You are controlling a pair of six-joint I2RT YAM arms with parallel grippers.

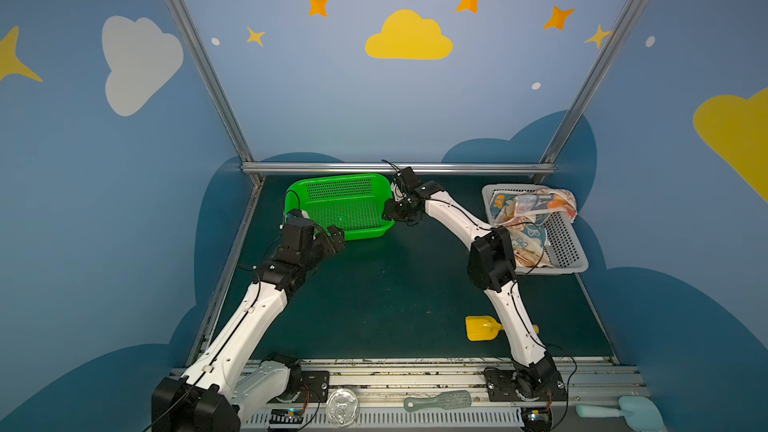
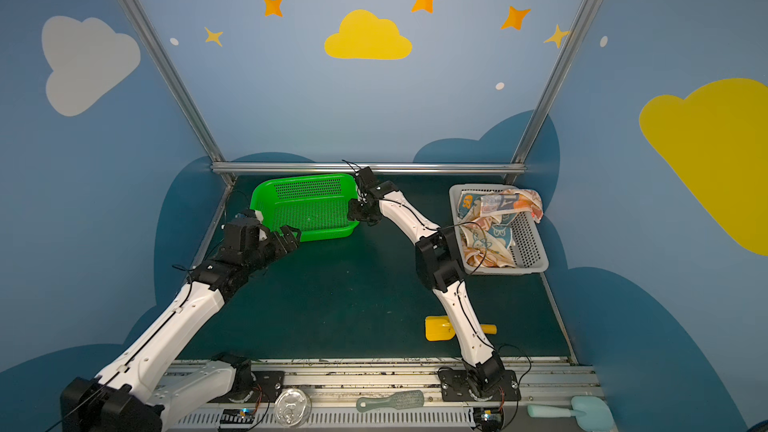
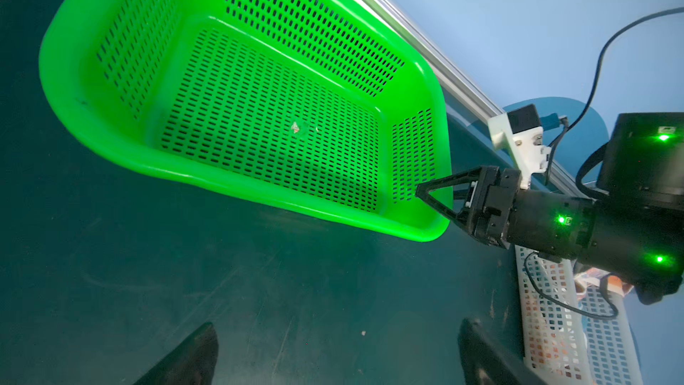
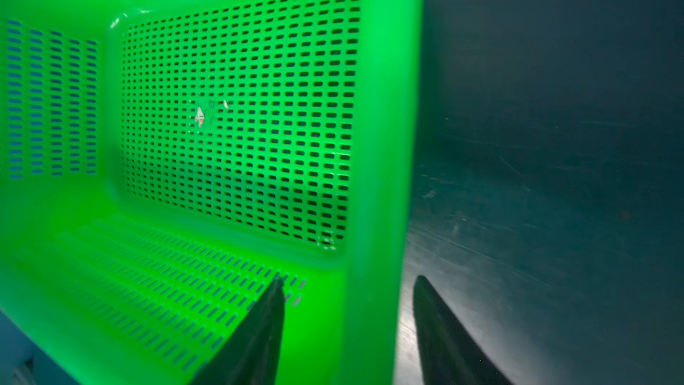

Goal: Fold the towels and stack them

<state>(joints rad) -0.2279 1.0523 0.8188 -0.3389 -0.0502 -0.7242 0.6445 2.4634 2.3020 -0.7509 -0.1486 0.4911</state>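
The towels [image 1: 528, 214] [image 2: 494, 218] lie crumpled in a heap in a white slotted basket [image 1: 577, 259] [image 2: 536, 259] at the back right, in blue, orange and cream prints. An empty green basket [image 1: 338, 189] [image 2: 307, 189] [image 3: 296, 12] [image 4: 237, 105] stands at the back, left of the middle. My right gripper [image 1: 388, 211] [image 2: 353, 211] [image 4: 348, 279] straddles its right wall, one finger inside, one outside, with a gap showing at the outer finger. My left gripper [image 1: 337, 238] [image 2: 293, 236] [image 3: 338, 324] hangs open over the mat by the green basket's front left corner, holding nothing.
A yellow scoop [image 1: 480, 328] lies on the mat near the front, partly under my right arm. On the front rail lie a clear lid [image 1: 341, 406], a grey-green brush [image 1: 438, 401] and a pale blue tool [image 1: 623, 409]. A metal bar [image 1: 399, 168] runs behind the baskets.
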